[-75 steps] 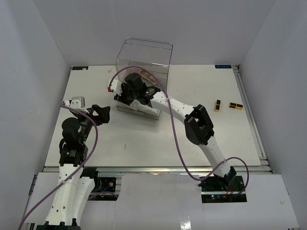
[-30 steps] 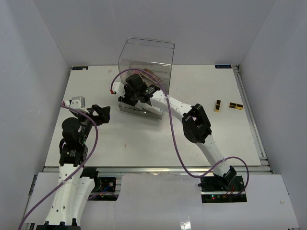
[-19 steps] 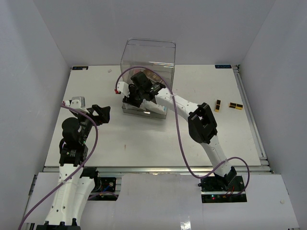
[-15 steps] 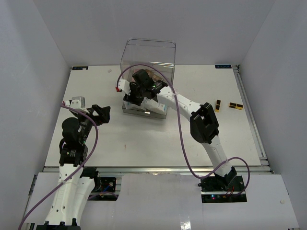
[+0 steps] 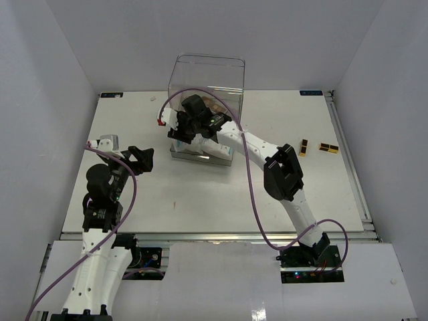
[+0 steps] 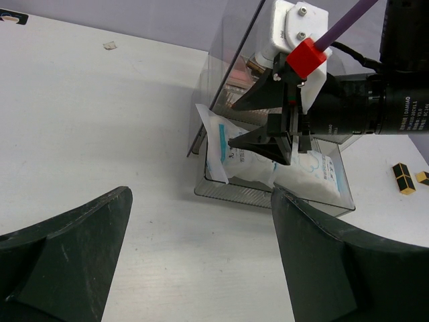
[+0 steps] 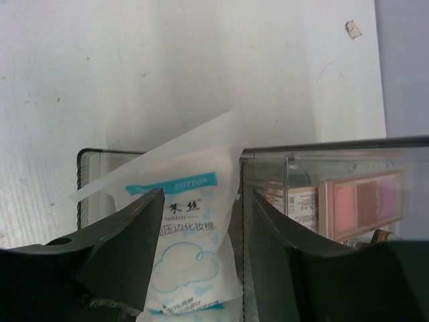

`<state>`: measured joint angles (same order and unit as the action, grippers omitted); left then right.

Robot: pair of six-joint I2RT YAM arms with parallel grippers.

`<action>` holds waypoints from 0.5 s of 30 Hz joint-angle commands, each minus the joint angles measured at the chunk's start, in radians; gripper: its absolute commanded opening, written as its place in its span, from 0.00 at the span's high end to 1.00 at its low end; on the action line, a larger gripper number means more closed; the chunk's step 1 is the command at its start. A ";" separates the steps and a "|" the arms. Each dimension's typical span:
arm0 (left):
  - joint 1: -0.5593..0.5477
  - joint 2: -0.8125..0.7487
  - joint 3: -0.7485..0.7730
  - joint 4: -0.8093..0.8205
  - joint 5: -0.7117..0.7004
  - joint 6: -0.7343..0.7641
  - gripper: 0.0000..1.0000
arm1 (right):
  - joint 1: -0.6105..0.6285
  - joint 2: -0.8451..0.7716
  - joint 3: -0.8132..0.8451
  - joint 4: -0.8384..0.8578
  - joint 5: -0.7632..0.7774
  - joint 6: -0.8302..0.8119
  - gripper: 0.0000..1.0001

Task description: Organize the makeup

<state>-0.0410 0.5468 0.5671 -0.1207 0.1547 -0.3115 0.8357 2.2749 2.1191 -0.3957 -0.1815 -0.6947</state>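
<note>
I counted two arms on the table (image 5: 200, 194). One clear box (image 5: 207, 73) stood at the middle of the far edge, with one drawer (image 6: 268, 198) pulled out toward the near edge. Two dark-and-gold palettes (image 5: 303, 148) (image 5: 328, 147) lay near the right edge, just beside each other. One pink palette (image 7: 362, 201) sat inside the box. The white-and-blue cotton packet (image 7: 191, 248) lay in the drawer. I could not tell whether a second packet lay under it. The right gripper (image 6: 232, 125) hung over it, fingers apart on either side. The left gripper (image 6: 201, 194) gaped wide over bare table near the left edge. The box's other contents were blurred behind the plastic.
</note>
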 commanded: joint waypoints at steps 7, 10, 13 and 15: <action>0.004 -0.005 0.010 0.001 0.009 0.009 0.05 | 0.009 0.090 0.021 0.072 0.114 -0.066 0.40; 0.004 -0.008 0.009 0.002 0.010 0.009 0.05 | 0.008 0.115 0.033 0.021 0.147 -0.076 0.41; 0.004 -0.007 0.009 0.001 0.014 0.009 0.05 | 0.009 0.138 0.048 -0.032 0.172 -0.076 0.42; 0.004 -0.007 0.010 0.002 0.014 0.009 0.05 | 0.010 0.154 0.053 -0.057 0.191 -0.073 0.42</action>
<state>-0.0410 0.5468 0.5671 -0.1207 0.1560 -0.3115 0.8542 2.3632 2.1420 -0.3555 -0.0831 -0.7460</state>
